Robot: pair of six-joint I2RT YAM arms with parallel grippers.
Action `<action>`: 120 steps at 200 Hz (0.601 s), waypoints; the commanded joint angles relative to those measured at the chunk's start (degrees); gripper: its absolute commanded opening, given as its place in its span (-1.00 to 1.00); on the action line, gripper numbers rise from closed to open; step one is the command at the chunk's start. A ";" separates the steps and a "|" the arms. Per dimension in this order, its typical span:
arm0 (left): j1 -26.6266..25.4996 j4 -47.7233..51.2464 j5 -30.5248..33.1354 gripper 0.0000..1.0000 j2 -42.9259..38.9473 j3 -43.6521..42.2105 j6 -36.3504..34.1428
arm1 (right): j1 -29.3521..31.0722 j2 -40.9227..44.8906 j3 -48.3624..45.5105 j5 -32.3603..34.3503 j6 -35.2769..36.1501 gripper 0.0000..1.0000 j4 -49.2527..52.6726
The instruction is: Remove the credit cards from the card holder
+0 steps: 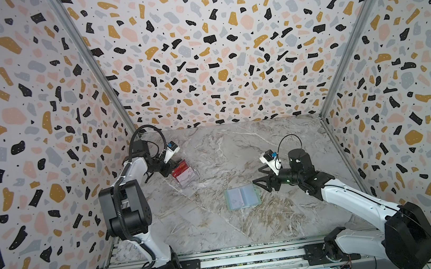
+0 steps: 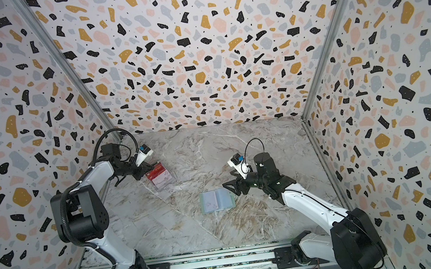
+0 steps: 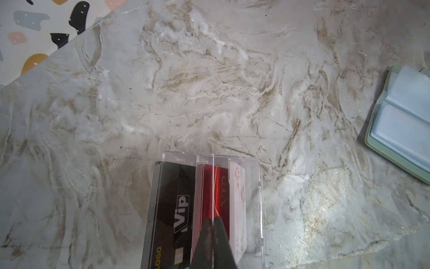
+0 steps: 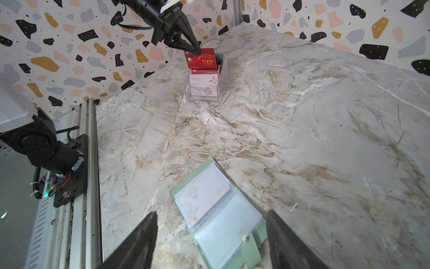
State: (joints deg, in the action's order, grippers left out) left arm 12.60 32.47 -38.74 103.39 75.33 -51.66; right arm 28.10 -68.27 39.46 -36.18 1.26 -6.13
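Open card holder (image 1: 242,197) lies on veined marble tabletop (image 1: 238,149), terrazzo-patterned walls (image 1: 198,46) around.

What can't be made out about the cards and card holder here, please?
- Card holder: left wrist view's edge cuts it off.
- Its deeper sleeves: right wrist view, under the top sleeves; only one white-pink card shows.
- Red card: right wrist view, gripped corner behind the fingers of the left gripper.
- Clear box: card count too small in both top views.
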 commanded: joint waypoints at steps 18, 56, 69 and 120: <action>0.31 -1.53 -2.01 -1.00 0.83 -1.39 0.83 | -0.27 1.61 -0.18 -0.16 -0.11 0.48 -1.01; 0.10 -1.33 -2.22 -1.00 2.29 -1.20 1.03 | -0.27 2.00 -0.44 -0.11 -0.07 0.47 -1.17; -0.02 -1.57 -2.13 -1.00 2.68 -1.31 1.34 | -0.32 2.15 -0.53 -0.07 -0.11 0.48 -1.19; -0.55 -2.60 -1.60 -1.00 3.99 -1.92 1.91 | -0.34 2.31 -0.86 0.09 -0.11 0.48 -1.32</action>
State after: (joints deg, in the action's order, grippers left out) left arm 12.40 31.16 -39.99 106.67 74.59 -50.35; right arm 27.97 -67.57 38.87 -36.16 1.26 -6.55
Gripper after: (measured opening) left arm 0.046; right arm 0.739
